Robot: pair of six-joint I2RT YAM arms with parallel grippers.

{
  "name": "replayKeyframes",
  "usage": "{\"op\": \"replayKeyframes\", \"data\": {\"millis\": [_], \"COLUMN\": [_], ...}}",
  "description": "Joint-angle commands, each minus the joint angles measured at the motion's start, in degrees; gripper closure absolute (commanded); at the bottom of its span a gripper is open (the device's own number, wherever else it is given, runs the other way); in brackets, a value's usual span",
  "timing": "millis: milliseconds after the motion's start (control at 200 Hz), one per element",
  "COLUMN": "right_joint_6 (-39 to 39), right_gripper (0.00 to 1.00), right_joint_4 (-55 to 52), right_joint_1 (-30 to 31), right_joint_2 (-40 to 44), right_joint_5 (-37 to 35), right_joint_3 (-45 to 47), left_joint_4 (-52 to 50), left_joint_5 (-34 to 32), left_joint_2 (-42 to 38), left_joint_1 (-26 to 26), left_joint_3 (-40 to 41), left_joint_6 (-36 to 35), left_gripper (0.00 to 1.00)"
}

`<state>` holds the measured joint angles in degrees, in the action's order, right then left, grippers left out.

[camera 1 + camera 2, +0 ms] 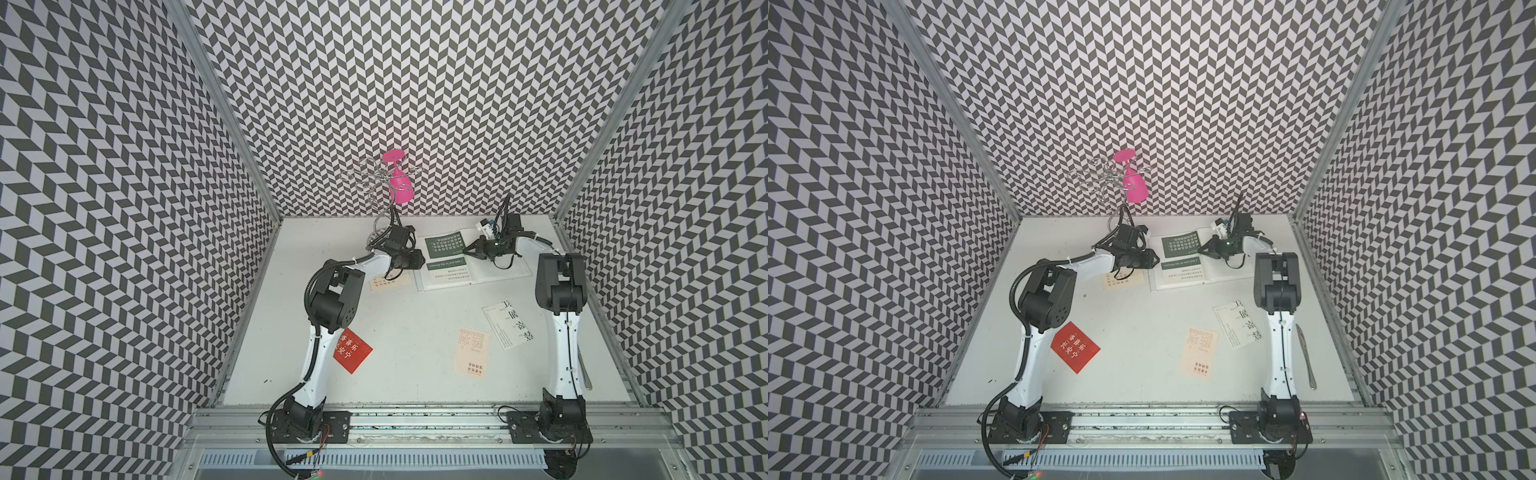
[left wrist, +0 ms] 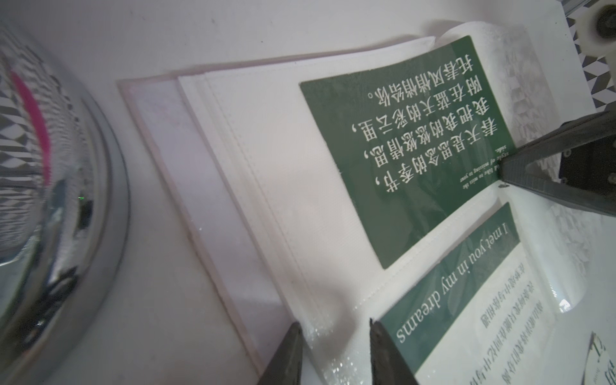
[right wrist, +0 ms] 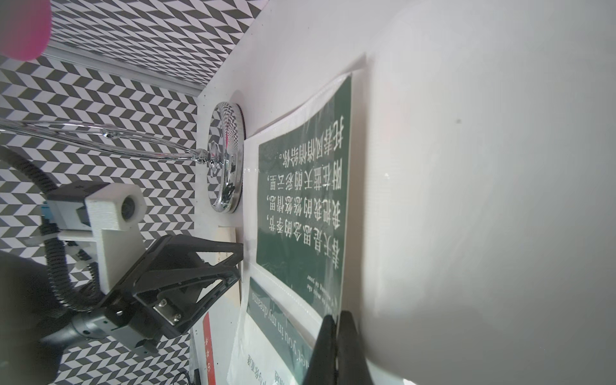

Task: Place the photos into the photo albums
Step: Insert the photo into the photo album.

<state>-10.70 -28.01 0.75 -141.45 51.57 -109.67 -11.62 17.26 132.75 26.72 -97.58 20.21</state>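
A black-and-white chevron pattern covers the back wall (image 1: 415, 104) and both side walls (image 1: 104, 208), filling the upper frame and both edges in both top views. Aluminium posts (image 1: 231, 124) mark the two rear corners. A white tabletop (image 1: 415, 332) fills the centre, evenly lit, with faint shadows. Along the lower edge run aluminium rails (image 1: 415, 419) and a slotted grey duct (image 1: 415, 459)

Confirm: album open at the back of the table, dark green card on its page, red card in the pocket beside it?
Wrong card. In the left wrist view the pocket beside the dark green card in the open album holds the white card with a green band. The red card lies loose on the table by the left arm, in both top views.
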Motion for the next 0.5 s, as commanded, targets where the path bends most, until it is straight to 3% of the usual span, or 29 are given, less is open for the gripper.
{"op": "replayKeyframes", "data": {"millis": [0,210,496], "right_joint_6": [1.30,1.39,0.20], "right_gripper": [0.99,0.95,0.74], "right_joint_4": [-0.52,-1.08,1.00], "right_joint_1": [0.81,1.44,1.42], "right_joint_2": [-1.37,-1.29,6.14], "right_joint_5": [-0.94,-1.03,-9.57], "right_joint_3": [-1.94,-2.57,-1.78], "left_joint_4": [-2.00,-2.02,-1.92], "left_joint_5": [0.70,0.70,0.76], "left_joint_2": [2.01,1.82,1.64], "left_joint_1": [1.41,1.40,1.40], "left_joint_3": [1.08,1.16,1.08], "left_joint_6": [0.27,0.10,0.23], "left_gripper": [0.65,0.65,0.65]}}
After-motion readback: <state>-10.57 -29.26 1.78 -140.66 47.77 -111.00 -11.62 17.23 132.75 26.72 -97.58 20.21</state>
